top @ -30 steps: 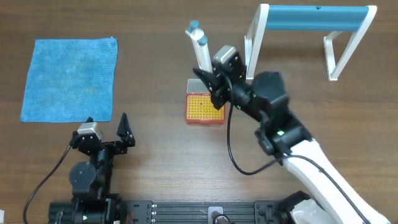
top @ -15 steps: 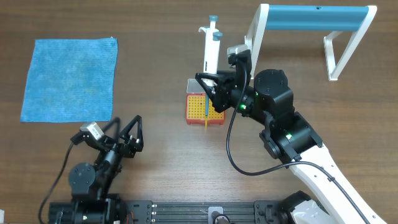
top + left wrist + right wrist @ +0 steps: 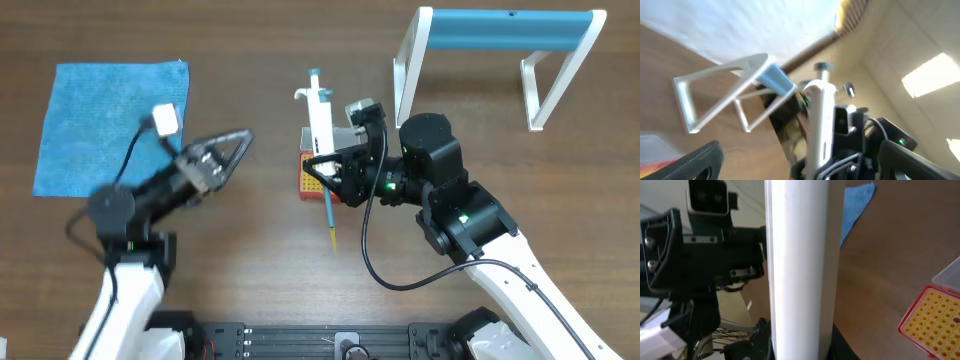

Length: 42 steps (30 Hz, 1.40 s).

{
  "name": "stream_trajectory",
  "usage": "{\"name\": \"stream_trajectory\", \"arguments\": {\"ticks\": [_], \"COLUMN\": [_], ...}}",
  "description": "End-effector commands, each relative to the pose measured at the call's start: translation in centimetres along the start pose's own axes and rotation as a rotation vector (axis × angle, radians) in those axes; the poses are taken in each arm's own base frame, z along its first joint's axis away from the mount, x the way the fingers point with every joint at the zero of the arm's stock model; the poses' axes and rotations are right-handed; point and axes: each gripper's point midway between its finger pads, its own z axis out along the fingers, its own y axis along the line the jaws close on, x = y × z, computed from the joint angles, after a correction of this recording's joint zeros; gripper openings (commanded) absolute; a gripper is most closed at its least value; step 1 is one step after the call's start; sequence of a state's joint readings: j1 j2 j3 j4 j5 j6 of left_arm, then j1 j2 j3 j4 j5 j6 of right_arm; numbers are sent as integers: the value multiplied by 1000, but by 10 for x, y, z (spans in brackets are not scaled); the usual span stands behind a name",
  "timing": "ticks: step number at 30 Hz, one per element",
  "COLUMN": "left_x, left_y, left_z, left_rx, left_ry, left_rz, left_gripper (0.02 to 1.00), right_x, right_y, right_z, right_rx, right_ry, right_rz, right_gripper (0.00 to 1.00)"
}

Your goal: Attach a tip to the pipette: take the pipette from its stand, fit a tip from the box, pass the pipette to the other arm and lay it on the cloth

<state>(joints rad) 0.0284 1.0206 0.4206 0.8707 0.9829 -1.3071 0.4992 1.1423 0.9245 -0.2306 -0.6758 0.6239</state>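
Observation:
The white pipette (image 3: 320,120) with a blue plunger is held well tilted above the table, a yellow tip (image 3: 332,228) on its lower end. My right gripper (image 3: 335,165) is shut on the pipette's body, just over the orange tip box (image 3: 312,182). The pipette body (image 3: 797,270) crosses the right wrist view. My left gripper (image 3: 235,157) is raised and open, facing the pipette from the left with a gap between them. Beyond my left fingers (image 3: 700,160) is the pipette (image 3: 820,125). The blue cloth (image 3: 110,125) lies flat at the far left.
The white stand with a blue bar (image 3: 510,30) is at the back right, and the stand (image 3: 740,90) also appears in the left wrist view. The tip box (image 3: 935,325) shows its yellow grid. The left arm (image 3: 705,255) faces the right wrist camera. Bare wood lies in front.
The right gripper lifted the pipette off the tip box with a yellow tip on it and shifted left. The left arm rose from its rest and swung toward the pipette, gripper open.

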Motion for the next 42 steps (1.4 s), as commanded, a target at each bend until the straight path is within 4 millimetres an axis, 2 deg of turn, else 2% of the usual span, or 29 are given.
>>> {"name": "stream_trajectory", "arguments": {"ticks": [1,3,4,10,11,12,13,14,15,16,18,20,21,22,24,26,28,29,30,31,32,33,34,36,38,39,40,41,42], "left_x": [31,40,42,41,39,38,39,41,45,48,50,49,48,47,47,39,21,6,-4,-13,-20,-30,-53,-79,-91,-94,-109,-135,-154], "left_y": [-23,-34,-35,-38,-38,-38,-38,-39,-40,-42,-43,-43,-42,-40,-11,21,35,44,62,101,123,135,148,159,181,178,162,144,135], "left_z": [58,80,84,87,88,88,88,92,95,96,96,97,97,98,106,113,111,102,89,63,44,29,9,-17,-64,-78,-96,-115,-136], "left_rx": [201,280,293,313,311,310,310,308,309,315,318,318,317,309,201,71,14,-14,-71,-211,-291,-343,-418,-525,-842,-933,-1018,-1066,-1124], "left_ry": [377,424,435,420,409,402,405,403,405,411,415,411,407,400,382,311,233,207,199,186,164,131,61,12,12,44,75,72,70], "left_rz": [79,134,139,168,166,165,161,146,134,132,132,135,134,131,73,52,63,56,13,-72,-118,-149,-197,-179,-152,-124,-74,-10,9], "left_gripper": [998,996,998,1000,728,638,728,619,308,288,27,27,27,27,27,27,25,27,27,25,25,27,25,25,25,27,25,25,25], "right_x": [-2,-2,-2,1,1,1,2,3,3,3,3,3,3,3,2,10,12,4,-5,-12,-15,-16,-16,-16,-16,-16,-16,-16,-16], "right_y": [7,7,7,12,13,13,14,15,15,15,15,15,15,15,7,-32,-70,-87,-102,-113,-117,-119,-120,-120,-120,-120,-120,-122,-127], "right_z": [-2,-2,-2,-2,-2,-2,-3,-3,-3,-3,-3,-3,-3,-3,-6,-20,-44,-59,-73,-84,-89,-91,-91,-91,-91,-91,-91,-91,-92], "right_rx": [-25,-25,-25,-56,-58,-58,-68,-73,-73,-73,-73,-73,-73,-72,-48,69,177,225,259,291,304,309,310,311,311,310,310,321,345], "right_ry": [-3,-3,-3,16,18,18,24,27,27,27,27,27,28,27,26,56,60,19,-24,-60,-74,-80,-81,-81,-82,-84,-85,-87,-94], "right_rz": [-12,-12,-12,-12,-12,-12,-12,-12,-12,-12,-12,-11,-8,-8,-23,10,54,88,85,101,110,114,115,115,117,127,138,143,163], "right_gripper": [82,84,82,82,84,82,84,84,82,84,82,93,627,829,829,831,831,831,831,831,831,831,831,831,831,831,831,831,833]}}
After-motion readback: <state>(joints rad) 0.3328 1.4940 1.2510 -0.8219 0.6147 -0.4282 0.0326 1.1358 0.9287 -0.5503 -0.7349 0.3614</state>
